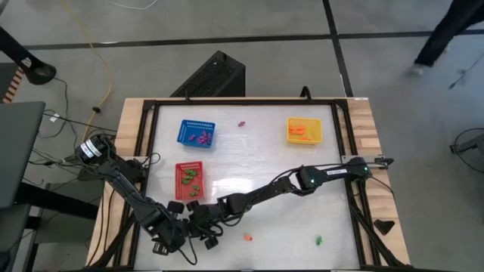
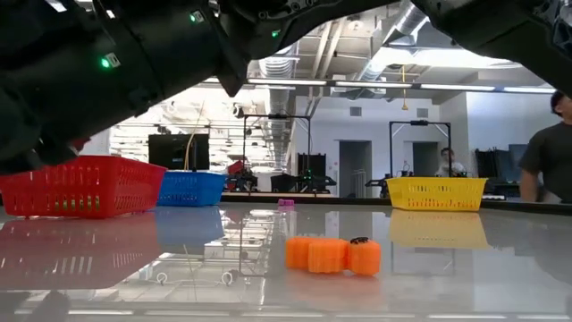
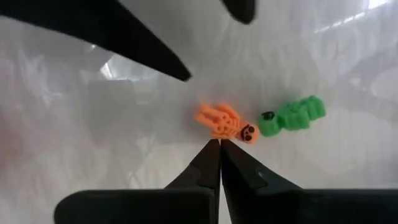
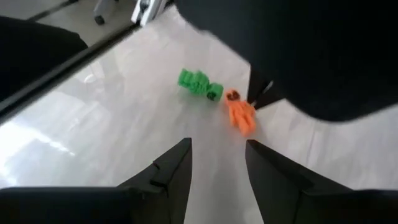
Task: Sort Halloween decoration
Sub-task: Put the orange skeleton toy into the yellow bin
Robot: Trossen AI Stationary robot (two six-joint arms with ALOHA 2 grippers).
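White table (image 1: 287, 174) carries three mesh baskets: blue basket (image 1: 197, 134) at rear left with purple trinkets inside, yellow basket (image 1: 304, 131) at rear right with orange trinkets, red basket (image 1: 190, 181) in front of the blue one with green trinkets. Both arms meet at the front left of the table, just in front of the red basket. Left gripper (image 3: 219, 144): fingers pressed together, tips just beside an orange skeleton trinket (image 3: 225, 122), contact not resolvable. Right gripper (image 4: 217, 149): fingers spread, nothing between them, aimed at the same spot. Green skeleton trinket (image 3: 293, 116) lies head to head with the orange one. Loose pieces elsewhere: orange trinket (image 1: 246, 237) and green trinket (image 1: 319, 241) near the front edge, purple trinket (image 1: 242, 122) at the rear between blue and yellow baskets.
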